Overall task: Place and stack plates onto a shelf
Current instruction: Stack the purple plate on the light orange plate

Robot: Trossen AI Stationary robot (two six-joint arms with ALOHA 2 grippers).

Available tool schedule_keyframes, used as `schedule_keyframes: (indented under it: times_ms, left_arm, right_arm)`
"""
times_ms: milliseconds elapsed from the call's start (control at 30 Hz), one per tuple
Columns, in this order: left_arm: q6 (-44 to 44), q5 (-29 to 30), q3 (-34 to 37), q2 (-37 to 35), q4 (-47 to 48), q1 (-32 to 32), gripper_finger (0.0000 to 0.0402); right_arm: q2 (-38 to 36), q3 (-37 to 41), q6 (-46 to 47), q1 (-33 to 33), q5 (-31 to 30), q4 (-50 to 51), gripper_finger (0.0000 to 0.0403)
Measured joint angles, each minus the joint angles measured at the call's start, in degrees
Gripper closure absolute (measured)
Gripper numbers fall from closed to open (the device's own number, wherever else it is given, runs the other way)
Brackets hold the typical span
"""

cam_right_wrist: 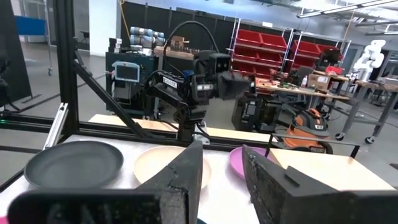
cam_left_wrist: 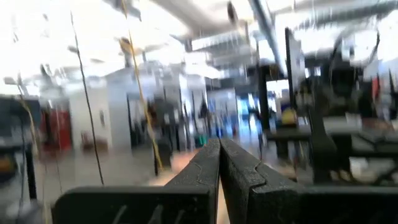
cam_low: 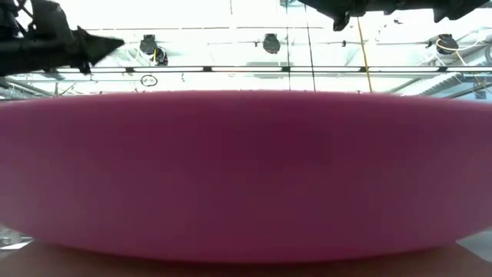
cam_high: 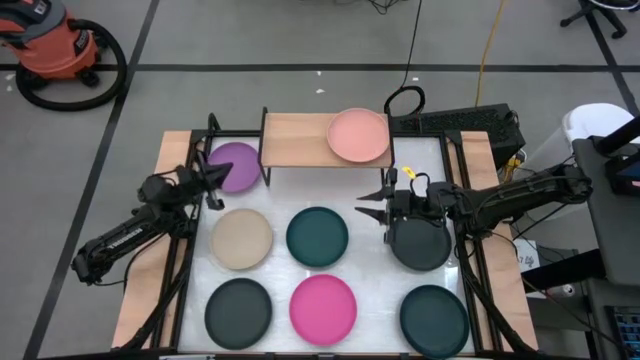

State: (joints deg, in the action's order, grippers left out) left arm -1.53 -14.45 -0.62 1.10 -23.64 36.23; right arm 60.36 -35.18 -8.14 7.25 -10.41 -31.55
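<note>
White tabletop [cam_high: 375, 185] fills the middle of the overhead frame. At top centre stands the wooden shelf [cam_high: 295, 140], with the salmon plate [cam_high: 358, 135] on its right end (alone there). Seven other plates lie on the table. The left gripper [cam_high: 213, 184], fingers pressed together, hovers beside the purple plate [cam_high: 238, 165]. The right gripper [cam_high: 371, 204], slightly spread and empty, sits centre-right above a charcoal plate [cam_high: 420, 246].

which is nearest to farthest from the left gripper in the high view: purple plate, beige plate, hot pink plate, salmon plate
From the left gripper:
1. purple plate, right beside it
2. beige plate, just in front
3. salmon plate, on the shelf
4. hot pink plate, front row middle
</note>
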Motion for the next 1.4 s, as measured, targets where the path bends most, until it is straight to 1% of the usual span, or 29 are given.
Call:
schedule_keyframes:
  times_ms: [133, 200, 233, 300, 400, 433, 500, 567, 633, 667, 767, 833, 1000, 1100, 1267, 1400]
  left_arm:
    - [3.16, -0.16, 0.0, 0.01, -6.19, 0.0, 0.0385]
    - [5.66, -0.59, -0.6, 0.03, -6.5, 0.0, 0.0385]
    - [6.1, -1.12, -2.02, 0.07, -4.93, 0.0, 0.0385]
    - [4.61, -2.66, -7.31, 0.02, 1.59, 0.0, 0.0385]
    - [-0.82, -1.91, -17.82, 1.09, 19.19, -0.02, 0.0385]
    - [-1.92, -0.54, -21.28, 2.23, 25.01, -0.03, 0.0385]
    - [-2.46, 4.09, -27.23, 4.85, 35.65, -0.02, 0.0385]
    - [-0.44, 10.69, -31.63, 8.07, 43.71, -0.02, 0.0385]
    - [3.55, 15.92, -33.36, 11.28, 49.12, 0.0, 0.0385]
    - [4.49, 17.55, -33.56, 12.71, 51.28, 0.0, 0.0385]
    - [5.21, 21.0, -33.38, 17.58, 55.7, -0.02, 0.0385]
    - [6.94, 21.66, -32.29, 21.63, 58.64, -0.03, 0.0385]
    - [11.9, 19.01, -29.48, 34.16, 56.29, -2.27, 0.0385]
    - [13.11, 19.02, -29.4, 41.29, 53.51, -3.07, 0.0385]
    - [12.81, 18.91, -29.4, 50.78, 51.24, -4.23, 0.0385]
    - [11.07, 17.44, -29.4, 56.3, 50.57, -5.52, 0.0385]
  right_arm:
    - [0.0, 0.0, 0.63, 0.02, 0.02, 0.07, 0.0308]
    - [0.0, 0.0, 0.61, 0.02, 0.02, 0.09, 0.0308]
    - [0.0, 0.0, 0.63, 0.03, 0.02, 0.11, 0.0308]
    - [0.0, 0.0, 0.61, 0.04, 0.02, 0.15, 0.0308]
    - [0.02, 0.0, 0.57, 0.02, 0.02, 0.28, 0.0308]
    - [0.02, 0.0, 0.51, 0.01, 0.0, 0.26, 0.0308]
    - [0.02, 0.0, 0.13, 0.0, 0.01, 0.06, 0.0308]
    - [0.02, 0.0, 0.1, 0.0, 0.0, -0.15, 0.0308]
    - [0.02, 0.0, 0.02, 0.0, 0.0, -0.43, 0.0308]
    - [0.02, 0.0, 0.08, 0.0, 0.0, -0.54, 0.0308]
    - [0.02, 0.0, 1.67, 0.0, 0.0, -0.46, 0.0308]
    - [0.02, 0.0, 3.17, 0.0, 0.02, 0.09, 0.0308]
    - [0.09, 0.0, 3.61, 0.0, 0.0, 0.52, 0.0308]
    - [0.11, 0.0, 3.68, 0.0, 0.02, 0.52, 0.0308]
    - [0.11, 0.0, 4.32, 0.05, 0.02, 0.73, 0.0308]
    - [0.11, 0.0, 4.33, 0.13, 0.02, 1.03, 0.0308]
